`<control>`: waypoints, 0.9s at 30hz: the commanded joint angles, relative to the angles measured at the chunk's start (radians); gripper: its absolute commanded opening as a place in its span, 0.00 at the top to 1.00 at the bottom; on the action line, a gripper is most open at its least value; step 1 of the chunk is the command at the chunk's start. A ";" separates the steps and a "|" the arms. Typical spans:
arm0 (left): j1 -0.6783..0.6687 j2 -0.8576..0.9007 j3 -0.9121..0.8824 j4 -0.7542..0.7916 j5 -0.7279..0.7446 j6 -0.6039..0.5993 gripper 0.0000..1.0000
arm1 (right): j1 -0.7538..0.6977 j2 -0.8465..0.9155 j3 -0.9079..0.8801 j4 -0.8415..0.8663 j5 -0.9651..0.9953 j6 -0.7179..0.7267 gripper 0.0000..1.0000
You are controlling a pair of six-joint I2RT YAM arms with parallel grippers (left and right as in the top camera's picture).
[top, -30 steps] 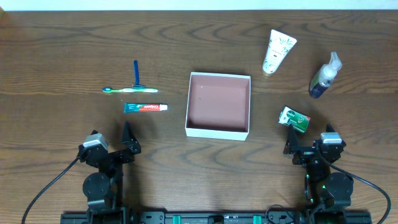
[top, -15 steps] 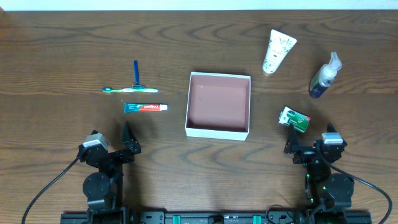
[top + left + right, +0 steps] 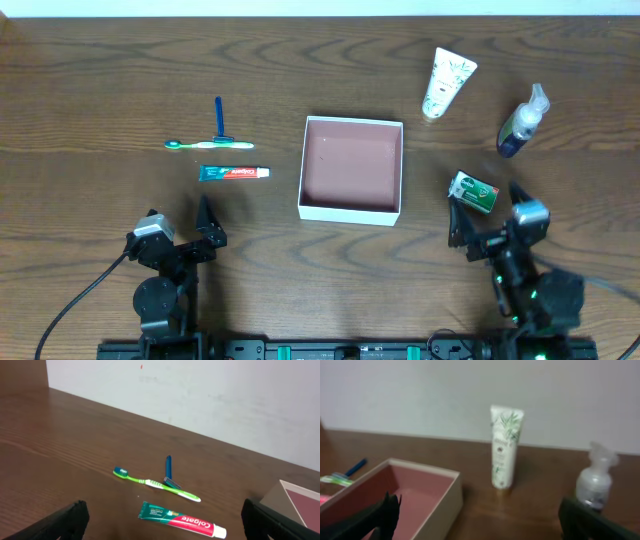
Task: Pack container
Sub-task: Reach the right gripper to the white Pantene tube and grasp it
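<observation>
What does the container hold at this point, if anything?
Empty: the container shows only bare pinkish floor overhead; the toothpaste, toothbrush and soap box lie outside it.

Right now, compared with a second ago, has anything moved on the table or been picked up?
The right gripper has started moving: it has edged forward toward the soap box, its arm blurred with motion, jaws open and empty. Nothing was taken or let go. The left gripper, container, toothbrush, razor, toothpaste, white tube and spray bottle are unchanged.
</observation>
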 commanded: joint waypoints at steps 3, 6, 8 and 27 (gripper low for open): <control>0.006 0.002 -0.019 -0.033 -0.005 0.013 0.02 | 0.009 0.377 0.385 -0.133 -0.122 -0.053 0.01; 0.006 0.002 -0.019 -0.033 -0.005 0.013 0.02 | 0.009 0.614 0.637 -0.295 -0.139 -0.073 0.01; 0.006 0.002 -0.019 -0.033 -0.005 0.013 0.02 | 0.009 0.779 0.826 -0.436 -0.139 -0.103 0.01; 0.006 0.002 -0.019 -0.033 -0.005 0.013 0.02 | -0.076 1.284 1.318 -0.645 -0.124 -0.428 0.01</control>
